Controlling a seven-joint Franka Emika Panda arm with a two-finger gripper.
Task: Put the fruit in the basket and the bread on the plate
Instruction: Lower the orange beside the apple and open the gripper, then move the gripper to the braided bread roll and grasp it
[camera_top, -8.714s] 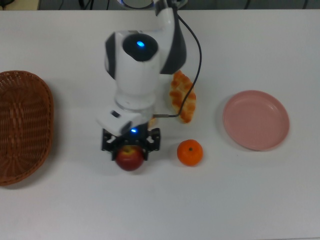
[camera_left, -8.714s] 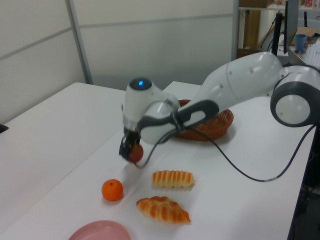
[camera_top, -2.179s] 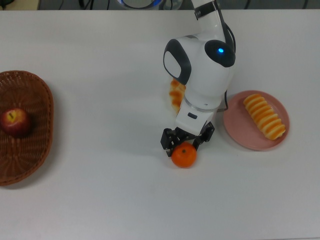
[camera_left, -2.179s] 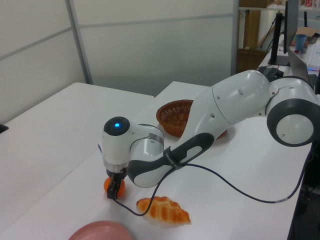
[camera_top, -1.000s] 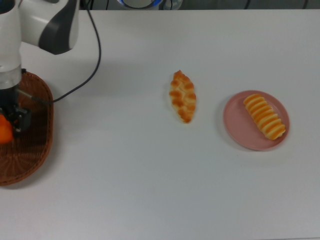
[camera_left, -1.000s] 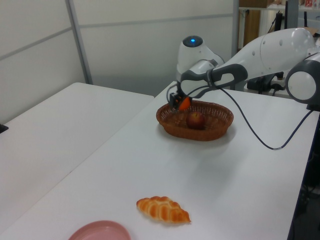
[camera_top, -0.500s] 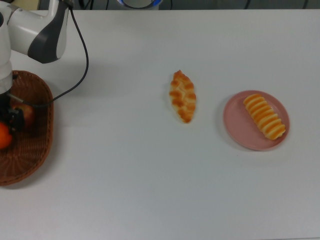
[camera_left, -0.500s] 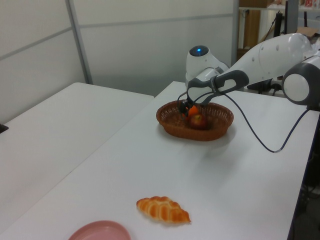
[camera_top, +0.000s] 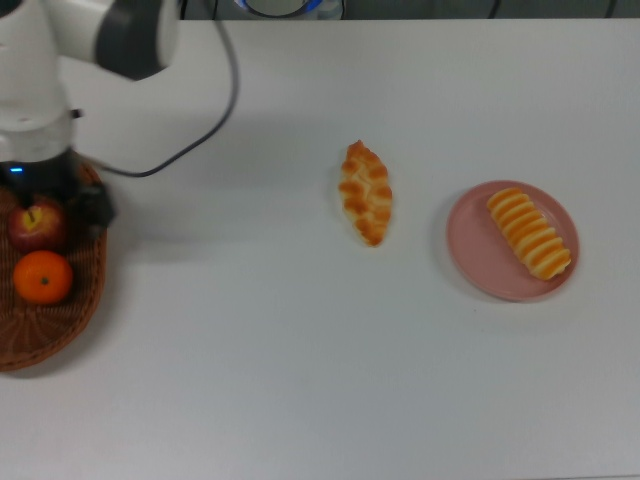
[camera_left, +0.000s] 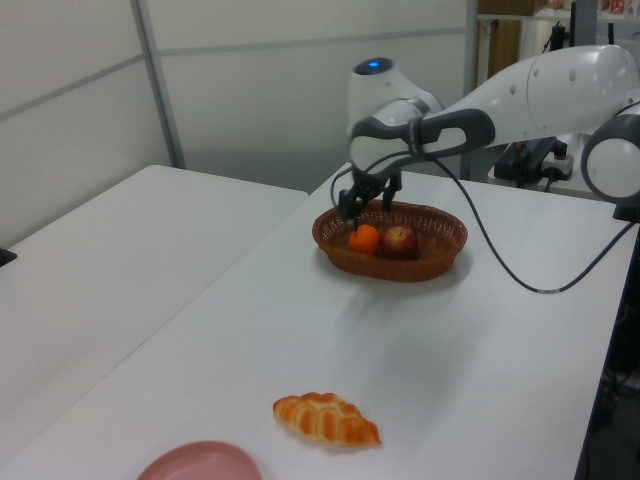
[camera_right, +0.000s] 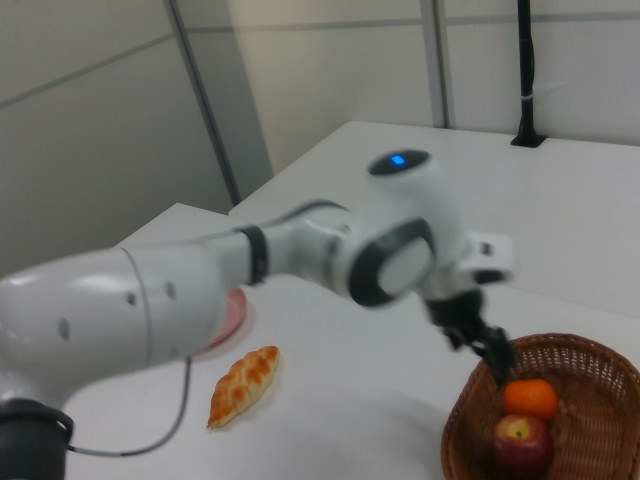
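The brown wicker basket (camera_top: 88, 300) sits at the top view's left edge and holds both fruit: the red apple (camera_top: 37, 226) and the orange mandarin (camera_top: 43, 277), side by side. My gripper (camera_left: 365, 203) hangs open just above the mandarin (camera_left: 364, 238), holding nothing. The pink plate (camera_top: 480, 260) at the top view's right carries the ribbed striped bread (camera_top: 530, 232). The braided bread (camera_top: 366, 192) lies on the table between basket and plate. In the right view the gripper (camera_right: 487, 347) is above the basket's (camera_right: 590, 375) far left rim.
A black cable (camera_top: 200, 130) runs from the arm across the table's top left in the top view. White table surface (camera_top: 300, 380) stretches between the basket and the plate, with only the braided bread on it.
The mandarin was let go and now lies in the basket beside the apple. My gripper has opened and lifted above it.
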